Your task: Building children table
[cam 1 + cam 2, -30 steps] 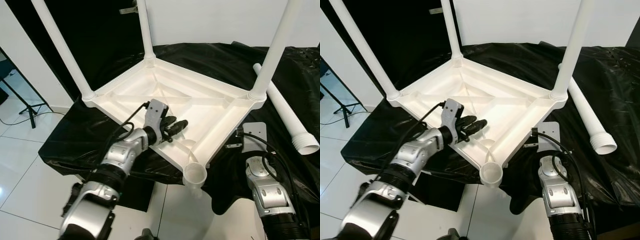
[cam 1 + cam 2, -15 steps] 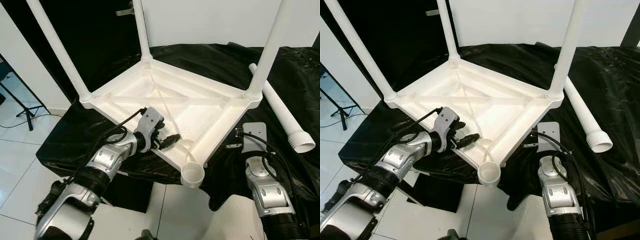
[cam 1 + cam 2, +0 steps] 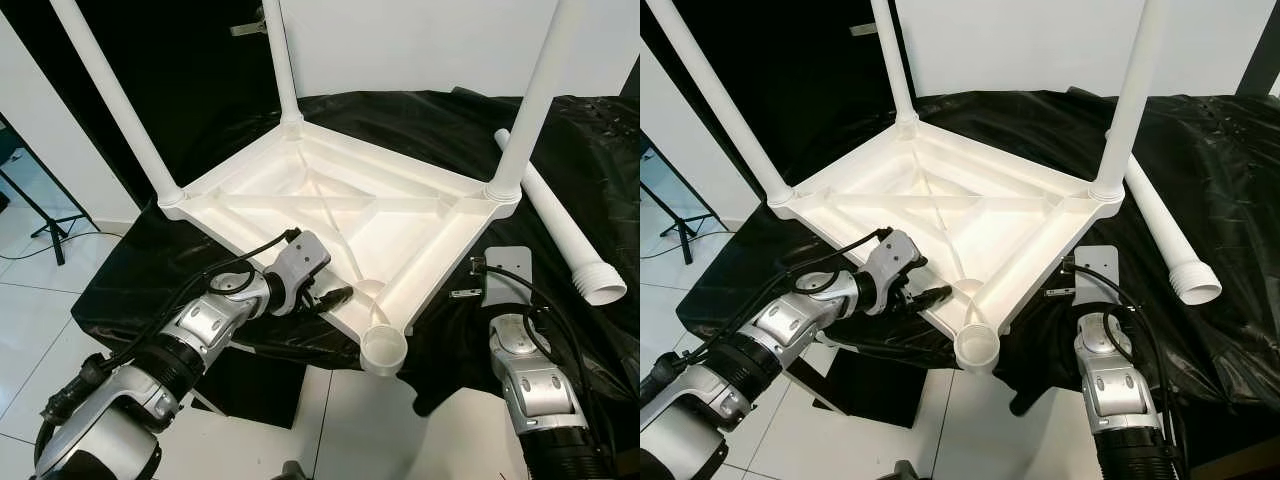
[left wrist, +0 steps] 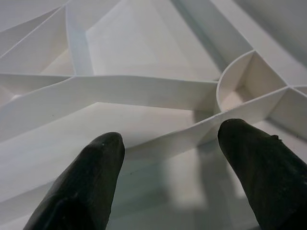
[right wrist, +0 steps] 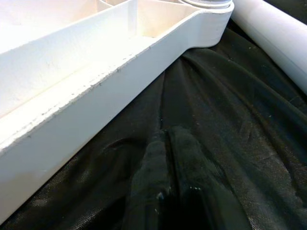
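White upturned tabletop [image 3: 400,215], three legs fitted; left gripper [image 3: 335,296] spread wide at near rim, holding nothing.

Silver jointed arms [image 3: 205,330] carry looping black cables [image 3: 535,310] (fingers [image 4: 81,187] matte black, rounded).

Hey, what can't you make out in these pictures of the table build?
- Tops of the three fitted legs: cut off by the eye views' upper edge.
- Right tool: dark blur against the black cloth in the right wrist view.
- Table top's upper side: hidden, lying face-down on the cloth.
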Robot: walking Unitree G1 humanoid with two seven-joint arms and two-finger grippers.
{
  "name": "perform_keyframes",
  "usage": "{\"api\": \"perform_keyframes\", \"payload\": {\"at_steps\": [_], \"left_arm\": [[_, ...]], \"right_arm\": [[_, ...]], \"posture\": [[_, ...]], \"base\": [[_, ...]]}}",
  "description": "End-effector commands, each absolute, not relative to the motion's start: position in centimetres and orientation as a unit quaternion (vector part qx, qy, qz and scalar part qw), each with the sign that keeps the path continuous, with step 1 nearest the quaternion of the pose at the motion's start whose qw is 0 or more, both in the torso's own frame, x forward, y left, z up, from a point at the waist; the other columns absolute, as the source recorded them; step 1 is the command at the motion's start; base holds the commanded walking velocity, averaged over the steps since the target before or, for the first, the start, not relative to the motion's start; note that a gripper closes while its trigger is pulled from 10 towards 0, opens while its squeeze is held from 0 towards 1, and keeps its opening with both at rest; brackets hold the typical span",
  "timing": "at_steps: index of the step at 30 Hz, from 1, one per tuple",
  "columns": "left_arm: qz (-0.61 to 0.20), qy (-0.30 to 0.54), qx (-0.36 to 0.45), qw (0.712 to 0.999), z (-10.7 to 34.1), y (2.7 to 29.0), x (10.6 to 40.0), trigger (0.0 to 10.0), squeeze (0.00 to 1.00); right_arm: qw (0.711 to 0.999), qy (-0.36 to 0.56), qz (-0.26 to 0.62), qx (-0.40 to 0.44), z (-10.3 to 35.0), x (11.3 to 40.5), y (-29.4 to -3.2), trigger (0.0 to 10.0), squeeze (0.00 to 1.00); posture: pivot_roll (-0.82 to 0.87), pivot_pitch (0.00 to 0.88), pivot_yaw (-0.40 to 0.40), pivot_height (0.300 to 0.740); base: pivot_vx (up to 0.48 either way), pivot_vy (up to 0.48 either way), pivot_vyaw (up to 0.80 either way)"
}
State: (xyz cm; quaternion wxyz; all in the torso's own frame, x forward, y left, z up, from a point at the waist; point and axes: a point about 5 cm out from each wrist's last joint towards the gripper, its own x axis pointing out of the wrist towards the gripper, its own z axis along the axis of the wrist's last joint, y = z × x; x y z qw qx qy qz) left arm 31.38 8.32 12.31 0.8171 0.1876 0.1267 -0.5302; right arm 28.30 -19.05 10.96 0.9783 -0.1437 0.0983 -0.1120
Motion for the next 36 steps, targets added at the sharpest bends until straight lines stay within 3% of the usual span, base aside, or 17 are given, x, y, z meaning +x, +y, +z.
{"api": "perform_keyframes", "payload": {"at_steps": [1, 6, 14, 18, 20, 22, 25, 28, 36], "left_arm": [[-0.811, 0.199, 0.141, 0.531, 12.1, 8.5, 27.2, 10.0, 0.0], [-0.808, 0.2, 0.169, 0.528, 11.5, 7.6, 27.1, 10.0, 0.0], [-0.797, 0.123, 0.137, 0.575, 11.7, 2.0, 27.0, 10.0, 0.0], [-0.772, 0.082, 0.122, 0.619, 11.9, -0.9, 27.4, 10.0, 0.0], [-0.767, 0.079, 0.123, 0.624, 11.9, -1.1, 27.5, 10.0, 0.0], [-0.737, 0.073, 0.139, 0.657, 11.7, -1.8, 28.2, 10.0, 0.0], [-0.718, 0.075, 0.148, 0.676, 11.6, -2.1, 28.7, 10.0, 0.0], [-0.657, 0.085, 0.172, 0.729, 11.2, -2.6, 30.1, 10.0, 0.0], [-0.583, 0.096, 0.169, 0.789, 10.9, -2.9, 31.5, 10.0, 0.0]], "right_arm": [[0.979, 0.098, -0.109, -0.138, 11.1, 28.3, -18.8, 10.0, 0.0], [0.979, 0.101, -0.11, -0.136, 11.1, 28.2, -18.9, 10.0, 0.0], [0.981, 0.101, -0.105, -0.131, 11.1, 28.4, -18.6, 10.0, 0.0], [0.981, 0.101, -0.105, -0.129, 11.2, 28.4, -18.5, 10.0, 0.0], [0.981, 0.101, -0.105, -0.129, 11.2, 28.4, -18.5, 10.0, 0.0], [0.981, 0.102, -0.105, -0.127, 11.1, 28.2, -18.5, 10.0, 0.0], [0.981, 0.102, -0.105, -0.126, 11.1, 28.2, -18.5, 10.0, 0.0], [0.982, 0.103, -0.102, -0.121, 11.0, 28.1, -18.2, 10.0, 0.0], [0.984, 0.102, -0.085, -0.118, 11.1, 28.2, -17.8, 10.0, 0.0]], "posture": [[0.02, 0.0, 0.1, 0.74], [0.02, 0.0, 0.102, 0.74], [0.02, 0.0, 0.104, 0.74], [0.01, 0.0, 0.118, 0.74], [0.01, 0.0, 0.118, 0.74], [0.0, 0.0, 0.124, 0.74], [0.0, 0.0, 0.125, 0.74], [0.0, 0.0, 0.125, 0.74], [0.01, 0.0, 0.121, 0.74]], "base": [[0.0, 0.0, 0.0], [0.0, 0.0, 0.0], [0.0, 0.0, 0.0], [0.0, 0.0, 0.0], [0.0, 0.0, 0.0], [0.0, 0.0, 0.0], [0.0, 0.0, 0.0], [0.0, 0.0, 0.0], [0.0, 0.0, 0.0]]}}
